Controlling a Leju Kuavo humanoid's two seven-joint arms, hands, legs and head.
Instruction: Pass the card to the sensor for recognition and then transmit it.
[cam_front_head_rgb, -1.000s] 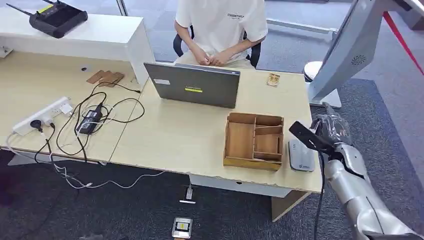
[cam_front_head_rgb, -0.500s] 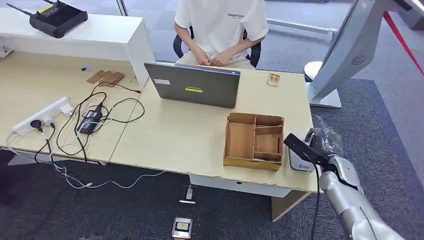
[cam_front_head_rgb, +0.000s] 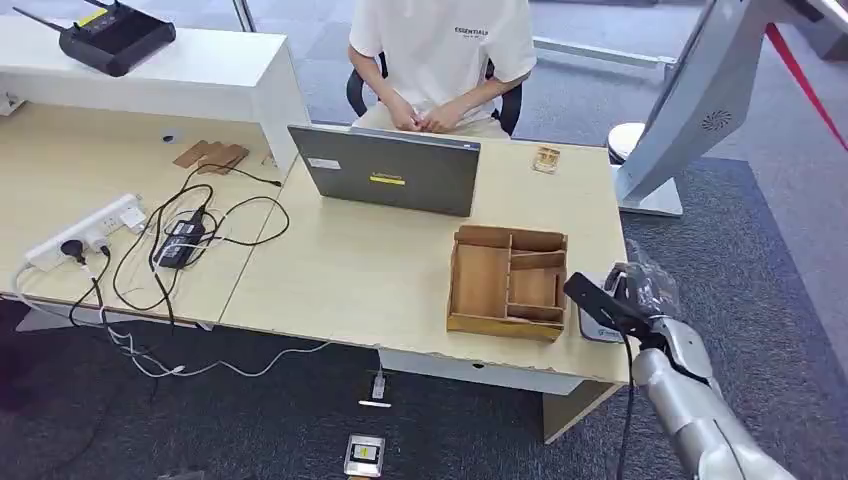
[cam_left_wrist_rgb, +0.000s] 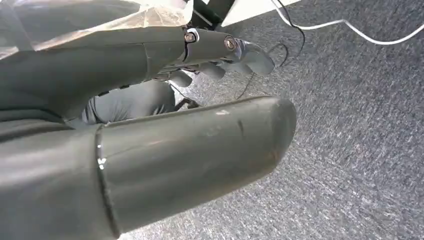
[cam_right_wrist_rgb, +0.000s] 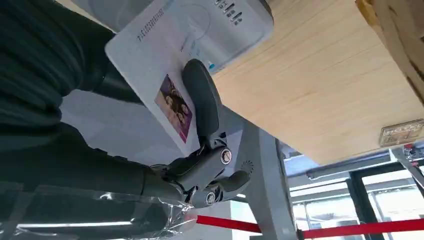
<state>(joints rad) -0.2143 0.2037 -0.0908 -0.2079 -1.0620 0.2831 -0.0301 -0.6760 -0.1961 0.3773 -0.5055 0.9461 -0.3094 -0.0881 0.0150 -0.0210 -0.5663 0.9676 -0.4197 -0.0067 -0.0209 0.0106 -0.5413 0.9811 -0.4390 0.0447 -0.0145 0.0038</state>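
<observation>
Gripping the card (cam_front_head_rgb: 590, 296), my right hand (cam_front_head_rgb: 640, 296) sits at the right end of the worktop (cam_front_head_rgb: 370, 270) in the head view; the card is mostly hidden from here behind the dark wrist camera mount, which juts toward the wooden organizer (cam_front_head_rgb: 508, 282), hovering over the near part of the grey sensor (cam_front_head_rgb: 600, 322), which lies just beside the organizer's right wall; farther back on the worktop an open laptop (cam_front_head_rgb: 392, 170) faces a seated person (cam_front_head_rgb: 440, 60) in a white shirt, whose hands are clasped at the far edge; a small wooden piece (cam_front_head_rgb: 546, 158) lies near the far right corner; on the left a white power strip (cam_front_head_rgb: 85, 232) and a black adapter (cam_front_head_rgb: 180, 242) lie among tangled cables; a black router (cam_front_head_rgb: 115, 38) sits on the raised white shelf; a grey monitor stand (cam_front_head_rgb: 690, 110) rises beyond the right end.

From the left wrist view, my left hand (cam_left_wrist_rgb: 150, 125) hangs over grey carpet (cam_left_wrist_rgb: 360, 150), thumb large in front, darker fingers (cam_left_wrist_rgb: 235, 55) loosely extended with nothing in them.

From the right wrist view, my right hand pinches the card (cam_right_wrist_rgb: 155, 75) between thumb (cam_right_wrist_rgb: 202, 102) and fingers behind it; the card's white face carries a small photo and printed text; its far end lies over the sensor (cam_right_wrist_rgb: 225, 25), whether touching I cannot tell.
</observation>
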